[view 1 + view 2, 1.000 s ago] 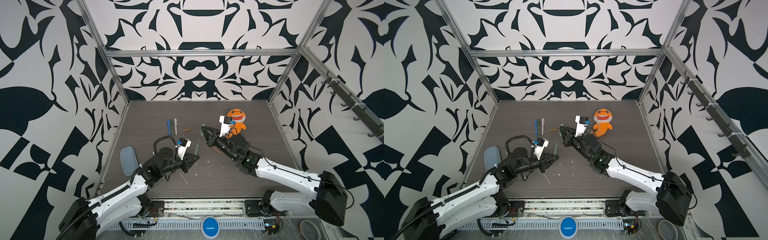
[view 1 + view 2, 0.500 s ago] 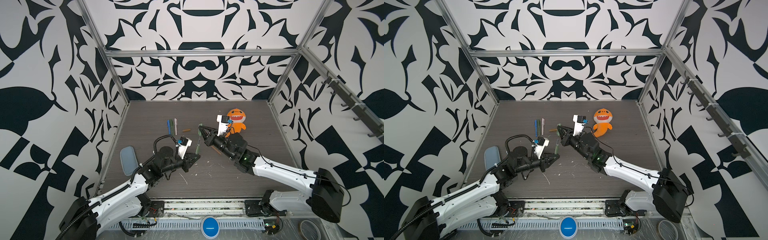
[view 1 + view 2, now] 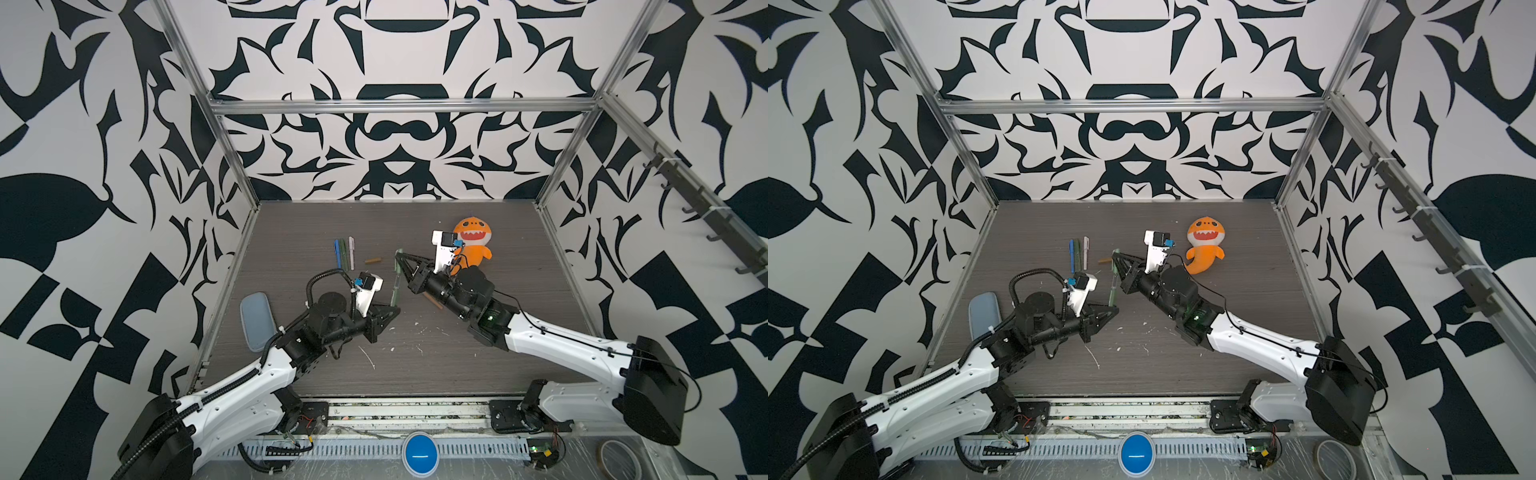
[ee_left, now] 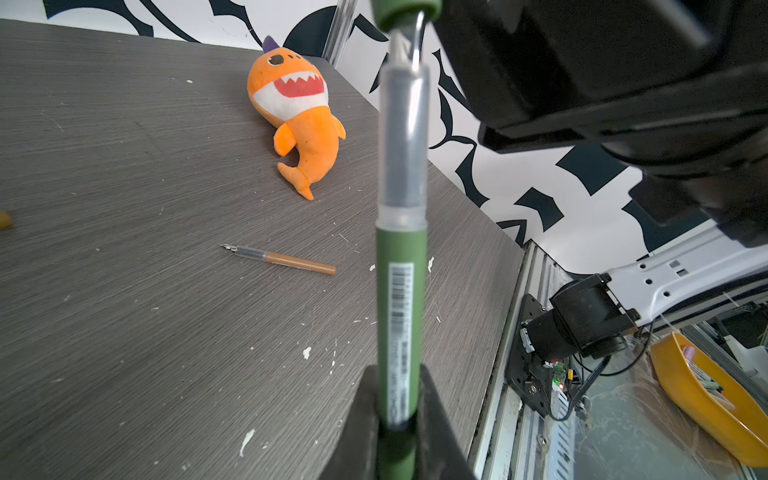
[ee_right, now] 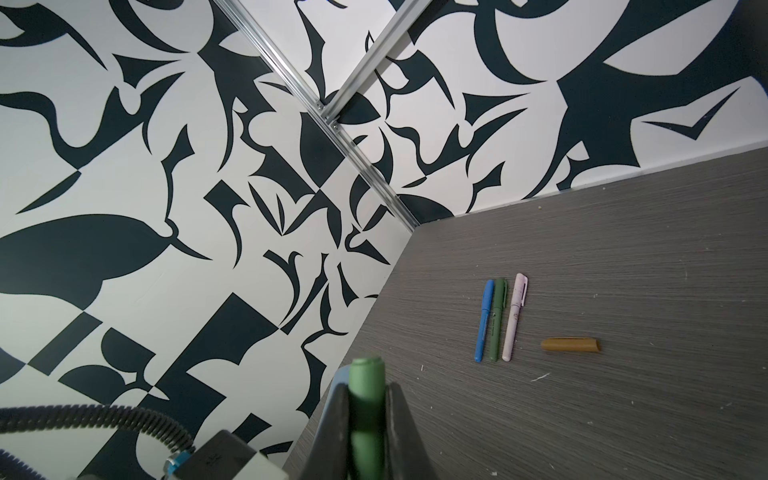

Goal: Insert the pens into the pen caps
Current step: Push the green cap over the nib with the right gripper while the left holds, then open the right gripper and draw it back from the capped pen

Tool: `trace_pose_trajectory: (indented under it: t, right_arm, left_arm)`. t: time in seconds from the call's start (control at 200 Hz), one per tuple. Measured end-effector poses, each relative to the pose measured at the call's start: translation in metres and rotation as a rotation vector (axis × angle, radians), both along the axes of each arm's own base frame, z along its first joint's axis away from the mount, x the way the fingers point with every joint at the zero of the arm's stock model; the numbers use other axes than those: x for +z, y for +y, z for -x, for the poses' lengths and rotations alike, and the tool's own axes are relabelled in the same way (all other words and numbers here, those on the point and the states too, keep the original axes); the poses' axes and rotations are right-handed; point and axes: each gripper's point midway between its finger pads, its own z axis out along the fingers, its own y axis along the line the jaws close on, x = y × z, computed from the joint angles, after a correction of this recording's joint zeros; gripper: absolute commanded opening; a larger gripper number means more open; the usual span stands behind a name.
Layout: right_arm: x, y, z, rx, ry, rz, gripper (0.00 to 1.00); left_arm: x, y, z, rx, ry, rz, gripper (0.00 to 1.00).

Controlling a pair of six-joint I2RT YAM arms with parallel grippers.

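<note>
We are watching what looks like the fourth pairing. The left gripper (image 4: 399,376) is pinching the green pen (image 4: 401,249) low on its barrel, jaws pressed against both sides, and is holding it upright above the table (image 4: 124,311). The right gripper (image 5: 365,392) is clamping the green cap (image 4: 405,11) between its jaws, directly over the pen. In the left wrist view the nib is sitting right at the cap's mouth, with its metal showing between the cap and the clear grip section. We are judging the cap lined up but not pushed home.

Done, as far as we are seeing: three capped pens are lying side by side left of the table's middle, a blue pen (image 5: 483,320), a second green pen (image 5: 497,320) and a pale pink pen (image 5: 514,318).

Left to do: seating this cap, then dealing with the orange-brown pen (image 4: 286,259). It is lying uncapped not far from the plush shark (image 4: 299,108), well apart from its mustard cap (image 5: 571,345), which is resting just beside the capped row.

For writing, we are getting very little. A barcode sticker (image 4: 401,291) is running along the held pen's barrel, with small print below it too blurred to read. The marks on the capped green and pink pens are too small to make out.
</note>
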Motion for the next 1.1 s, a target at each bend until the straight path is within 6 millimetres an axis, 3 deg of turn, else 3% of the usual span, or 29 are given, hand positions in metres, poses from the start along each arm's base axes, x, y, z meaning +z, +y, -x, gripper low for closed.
trace_pose_trajectory:
  t: [0.73, 0.98, 1.1]
  right_arm:
    - [-0.008, -0.003, 0.012, 0.025, -0.005, -0.007, 0.05]
    - [0.006, -0.002, 0.017, 0.044, -0.071, -0.041, 0.07]
    - [0.009, -0.003, 0.016, 0.035, -0.09, -0.04, 0.09]
  left_arm:
    - [0.009, -0.002, -0.002, 0.023, 0.029, 0.037, 0.0]
    - [0.036, -0.005, -0.011, 0.052, 0.011, 0.057, 0.0]
    - [0.038, -0.006, -0.014, 0.053, 0.006, 0.037, 0.0]
